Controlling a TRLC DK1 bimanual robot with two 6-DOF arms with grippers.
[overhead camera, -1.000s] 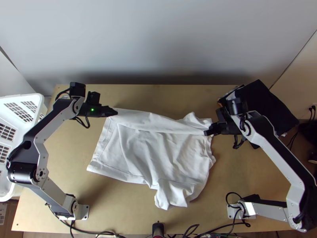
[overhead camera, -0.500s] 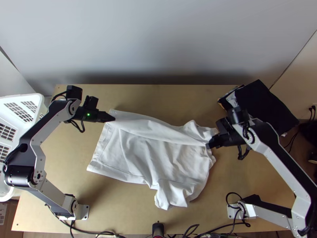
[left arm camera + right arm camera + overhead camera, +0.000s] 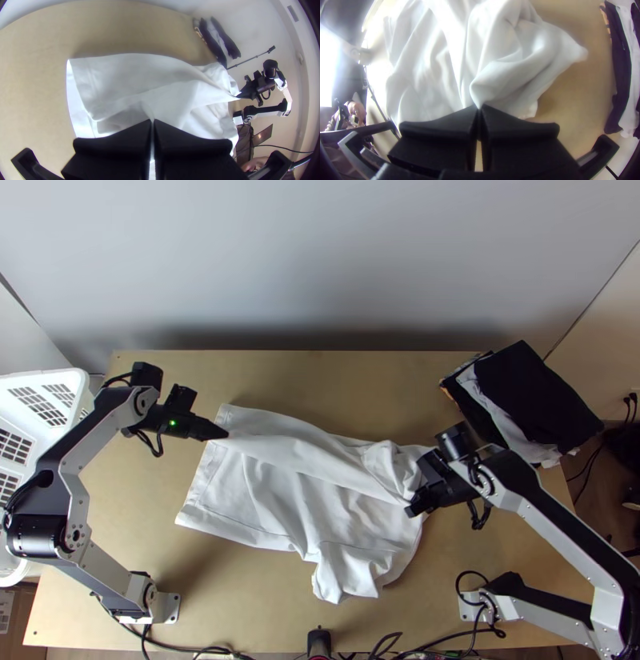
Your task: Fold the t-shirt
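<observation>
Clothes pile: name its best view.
Top view: the pile lies nearly whole, its dark upper piece face-on. The left wrist view has it small and distant; the right wrist view cuts it off at the edge.

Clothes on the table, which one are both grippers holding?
The white t-shirt, partly folded over mid-table; the other clothes lie stacked at the far right.

The light wooden table [image 3: 264, 376] has a white t-shirt [image 3: 320, 500] lying rumpled and partly spread across its middle. A pile of dark and pale clothes [image 3: 532, 392] lies at the far right corner.
</observation>
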